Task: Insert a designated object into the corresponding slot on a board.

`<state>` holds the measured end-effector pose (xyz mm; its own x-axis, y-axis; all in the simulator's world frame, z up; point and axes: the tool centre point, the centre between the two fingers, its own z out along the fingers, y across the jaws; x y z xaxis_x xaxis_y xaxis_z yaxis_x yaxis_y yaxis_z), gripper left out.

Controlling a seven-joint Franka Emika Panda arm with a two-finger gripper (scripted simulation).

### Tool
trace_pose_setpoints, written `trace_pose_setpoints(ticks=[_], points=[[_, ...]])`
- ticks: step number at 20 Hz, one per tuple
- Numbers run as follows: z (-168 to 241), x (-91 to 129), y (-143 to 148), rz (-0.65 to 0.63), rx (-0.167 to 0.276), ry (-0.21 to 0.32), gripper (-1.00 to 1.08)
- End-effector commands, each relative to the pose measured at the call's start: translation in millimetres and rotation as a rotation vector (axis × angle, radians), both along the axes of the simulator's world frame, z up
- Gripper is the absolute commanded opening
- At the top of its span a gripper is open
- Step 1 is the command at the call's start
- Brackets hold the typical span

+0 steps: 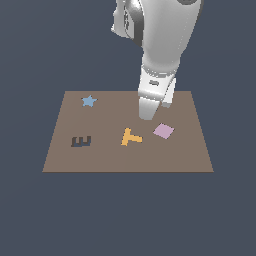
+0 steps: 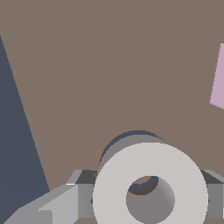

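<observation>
The light grey ring (image 2: pixel 111 183) fills the near part of the wrist view, held between my two grey fingers (image 2: pixel 57 203). My gripper (image 2: pixel 148 197) is shut on it. Just beneath the ring, the dark ring-shaped slot (image 2: pixel 127 135) shows as an arc along its edge and through its centre hole. The ring stands low over the slot, slightly offset from it. In the exterior view my gripper (image 1: pixel 145 117) points straight down onto the brown board (image 1: pixel 75 155), behind the orange T and the pink square; ring and slot are hidden there behind the fingers.
On the board lie a blue star (image 1: pixel 89 101), a dark E-shaped recess (image 1: pixel 81 141), the orange T (image 1: pixel 131 136) and the pink square (image 1: pixel 163 131), which also shows in the wrist view (image 2: pixel 218 83). A dark blue-grey floor (image 1: pixel 30 215) surrounds the board.
</observation>
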<state>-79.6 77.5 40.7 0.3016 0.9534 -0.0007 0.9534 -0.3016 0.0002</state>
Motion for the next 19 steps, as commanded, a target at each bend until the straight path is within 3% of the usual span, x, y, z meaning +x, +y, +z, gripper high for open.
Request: trace_pose_setpoints(ticks=[1, 9, 10, 19], points=[[0.0, 0.0, 0.0, 0.000, 0.000, 0.000, -1.00], [-9.9, 0.6, 0.3, 0.005, -0.001, 0.000, -1.00], [-9.9, 0.6, 0.3, 0.005, -0.001, 0.000, 1.00], [-9.9, 0.6, 0.3, 0.005, -0.001, 0.000, 1.00]])
